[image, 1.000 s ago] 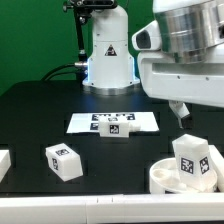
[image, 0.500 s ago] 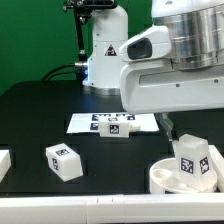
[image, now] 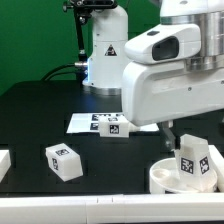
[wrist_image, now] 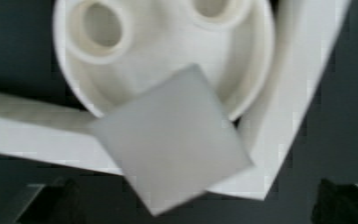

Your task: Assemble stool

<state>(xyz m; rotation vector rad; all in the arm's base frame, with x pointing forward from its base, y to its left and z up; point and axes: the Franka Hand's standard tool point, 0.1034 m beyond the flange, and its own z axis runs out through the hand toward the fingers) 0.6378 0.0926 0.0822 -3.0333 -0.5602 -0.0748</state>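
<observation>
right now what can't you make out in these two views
- fingers: exterior view, mostly behind the arm; open or shut unclear.
- marker board: exterior view, right end hidden by the arm.
- seat: the exterior view's right edge cuts it off.
- white part: cut by the exterior view's left edge, unidentifiable.
- leg: wrist view, blurred, no tag readable.

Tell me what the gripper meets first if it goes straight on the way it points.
Most likely the upright leg standing in the seat disc: in the wrist view its top face fills the space ahead of the open gripper. Depth is unclear, so a near miss is possible.
</observation>
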